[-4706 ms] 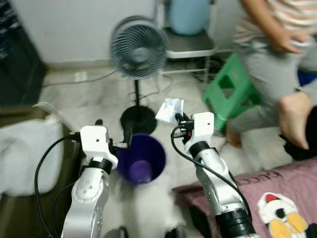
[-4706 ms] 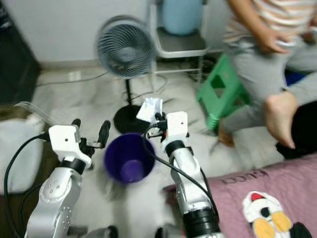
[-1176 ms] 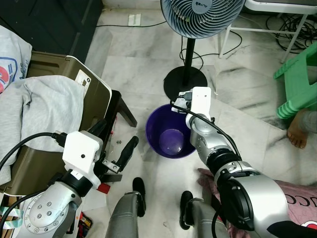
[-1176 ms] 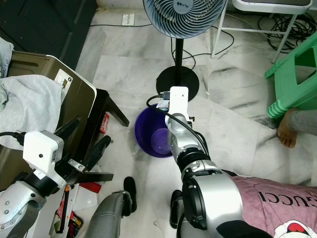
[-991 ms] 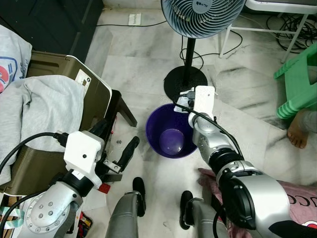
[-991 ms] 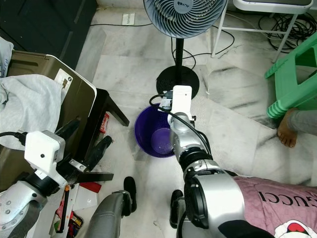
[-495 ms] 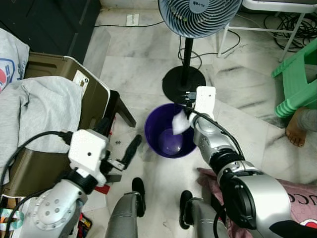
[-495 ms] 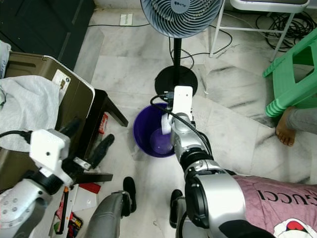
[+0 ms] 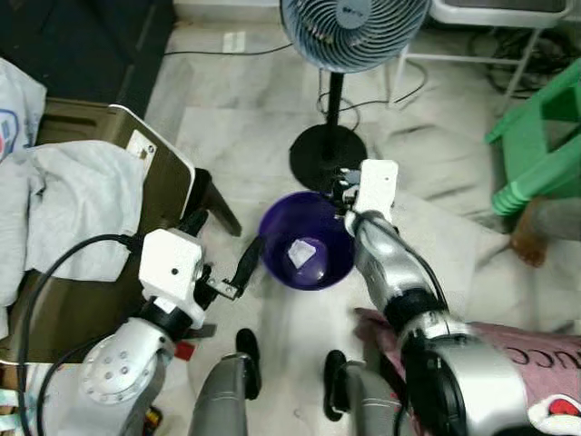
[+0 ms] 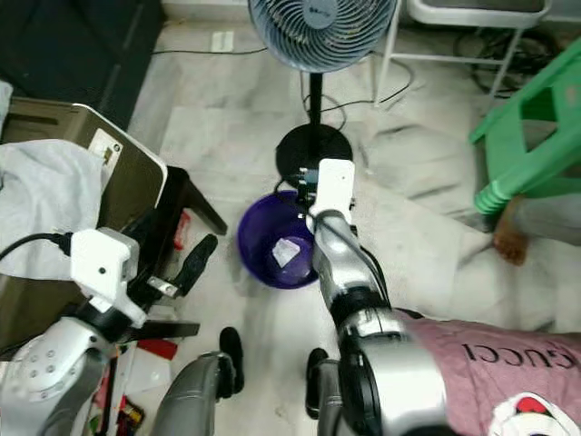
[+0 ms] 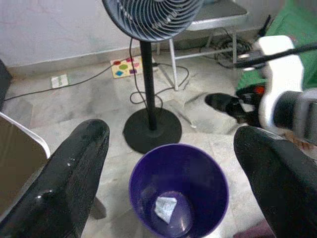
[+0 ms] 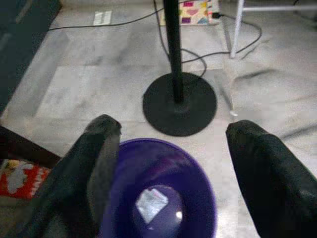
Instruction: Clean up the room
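1. Crumpled white paper (image 12: 150, 203) lying on the bottom of the upright purple bin (image 9: 306, 240), no clear long axis.
2. Right pincer (image 12: 171, 163) released, fingers spread, above the bin's rim, paper directly below.
3. Left pincer (image 11: 173, 163) also spread, beside the bin.

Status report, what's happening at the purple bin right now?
Right gripper open above purple bin. White paper lies inside. Left gripper open, beside bin. Fan stand just behind.

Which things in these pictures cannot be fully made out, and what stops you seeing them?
- Fan: head cut off by the top edge, left eye view.
- Person's foot: the rest lies past the right edge, right eye view.
- Paper in the purple bin: too small and blurred to identify, right wrist view.
- Green stool: cut by the right edge.
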You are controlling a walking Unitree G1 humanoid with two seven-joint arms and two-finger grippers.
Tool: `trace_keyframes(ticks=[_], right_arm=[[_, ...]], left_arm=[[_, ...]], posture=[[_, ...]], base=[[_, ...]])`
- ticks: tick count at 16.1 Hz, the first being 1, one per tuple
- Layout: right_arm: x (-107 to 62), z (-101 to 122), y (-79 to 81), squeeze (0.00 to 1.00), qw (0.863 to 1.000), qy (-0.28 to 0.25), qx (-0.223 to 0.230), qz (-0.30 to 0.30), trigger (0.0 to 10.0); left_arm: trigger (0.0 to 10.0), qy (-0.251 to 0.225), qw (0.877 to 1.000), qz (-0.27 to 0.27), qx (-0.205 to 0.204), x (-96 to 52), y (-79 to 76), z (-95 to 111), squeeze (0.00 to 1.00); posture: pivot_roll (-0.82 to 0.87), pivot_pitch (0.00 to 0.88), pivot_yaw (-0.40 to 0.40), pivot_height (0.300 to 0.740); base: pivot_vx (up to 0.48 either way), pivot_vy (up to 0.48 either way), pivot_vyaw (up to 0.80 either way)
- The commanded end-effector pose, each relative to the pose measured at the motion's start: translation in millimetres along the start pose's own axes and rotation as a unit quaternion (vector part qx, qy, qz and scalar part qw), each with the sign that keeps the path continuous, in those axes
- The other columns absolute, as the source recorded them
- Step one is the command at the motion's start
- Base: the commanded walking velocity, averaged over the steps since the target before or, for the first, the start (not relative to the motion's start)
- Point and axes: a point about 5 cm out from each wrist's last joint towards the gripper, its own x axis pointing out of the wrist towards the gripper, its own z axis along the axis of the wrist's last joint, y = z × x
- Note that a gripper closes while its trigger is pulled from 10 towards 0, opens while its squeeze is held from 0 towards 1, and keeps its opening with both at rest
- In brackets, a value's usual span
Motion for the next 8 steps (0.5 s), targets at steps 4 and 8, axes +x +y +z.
trace_keyframes(ticks=[4, 8], right_arm=[[-34.5, -12.4, 4.3, 1.0, 0.998, -0.04, -0.008, 0.055, 10.0], [-67.5, -27.8, -14.3, 1.0, 0.996, -0.047, -0.018, 0.077, 10.0]], left_arm=[[10.0, -0.013, 0.999, 0.032, -0.006, 11.9, -2.7, -7.2, 0.0], [10.0, -0.029, 0.998, 0.062, -0.017, 22.4, -0.1, -14.3, 0.0]], posture=[[0.05, 0.286, -0.014, 0.74], [-0.01, 0.199, -0.064, 0.74]], base=[[0.0, 0.0, 0.0], [0.0, 0.0, 0.0]])
